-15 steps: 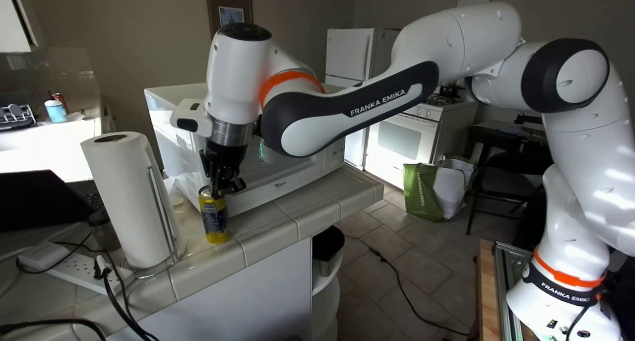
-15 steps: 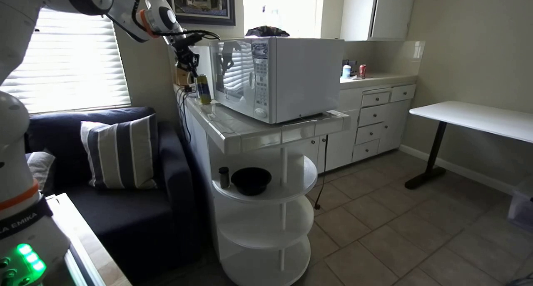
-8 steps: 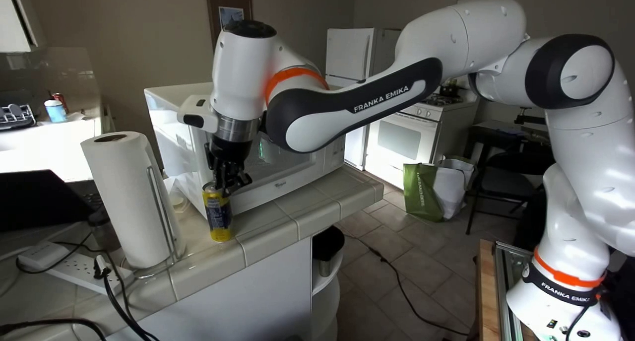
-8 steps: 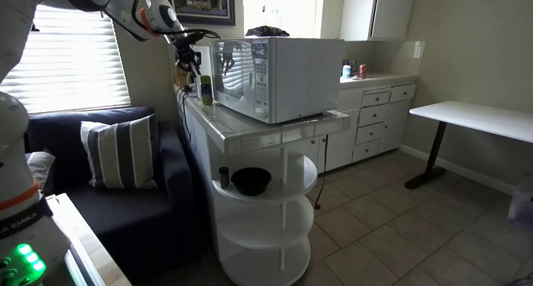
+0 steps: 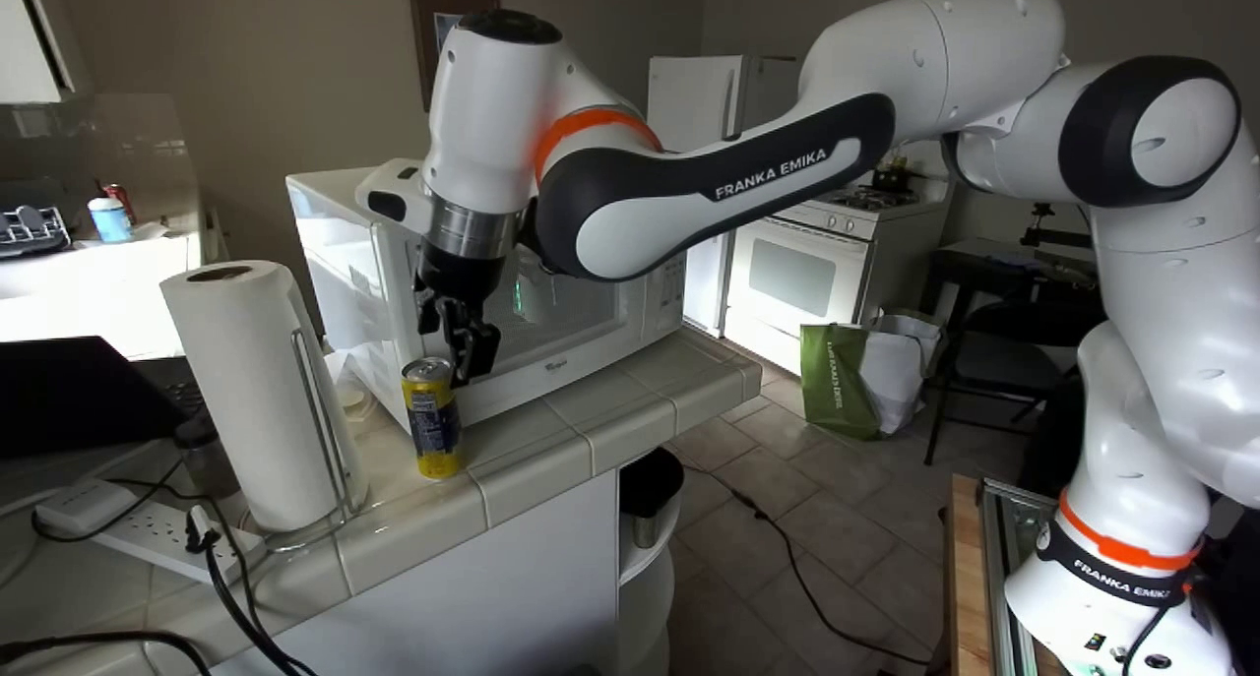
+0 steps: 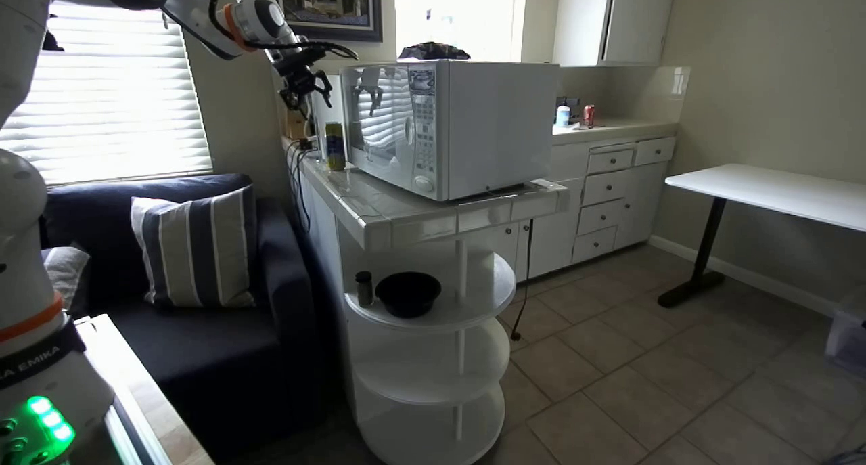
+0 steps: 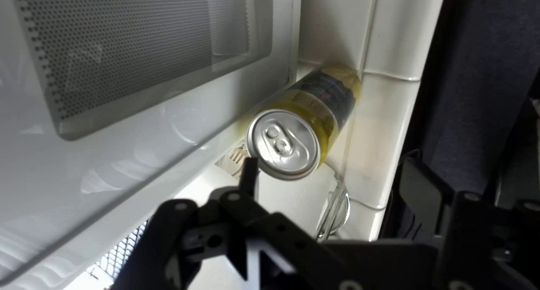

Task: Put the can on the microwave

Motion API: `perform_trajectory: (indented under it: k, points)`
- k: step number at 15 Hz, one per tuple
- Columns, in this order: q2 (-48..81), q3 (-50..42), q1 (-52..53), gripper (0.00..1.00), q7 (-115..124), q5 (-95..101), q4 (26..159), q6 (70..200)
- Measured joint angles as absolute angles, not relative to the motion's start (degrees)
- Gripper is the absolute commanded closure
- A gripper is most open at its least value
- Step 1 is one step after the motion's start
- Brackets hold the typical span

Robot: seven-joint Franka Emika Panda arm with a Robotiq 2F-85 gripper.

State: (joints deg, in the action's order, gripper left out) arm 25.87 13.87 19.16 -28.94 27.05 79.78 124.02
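Pale tile counter [image 5: 630, 391] runs along the front of the white microwave [image 6: 467, 126], and there, just beside that front and near the paper towel roll [image 5: 261, 400], the yellow can [image 5: 433, 420] stands upright. Above it and off to one side hangs the gripper [image 7: 331, 172], fingers [image 7: 249, 176] spread wide and holding nothing; by the wrist view the can lies closest to the finger on the microwave side. I'd guess it has to shift toward the microwave while lowering, or one finger comes down on the can's rim.
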Motion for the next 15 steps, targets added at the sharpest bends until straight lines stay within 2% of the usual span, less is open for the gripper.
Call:
perform_trajectory:
  k: [6,15]
  points:
    - [23.51,14.11,19.34,0.00,-11.85,23.99,81.02,124.65]
    - [22.06,10.65,21.85,0.00,11.89,25.34,88.06,133.24]
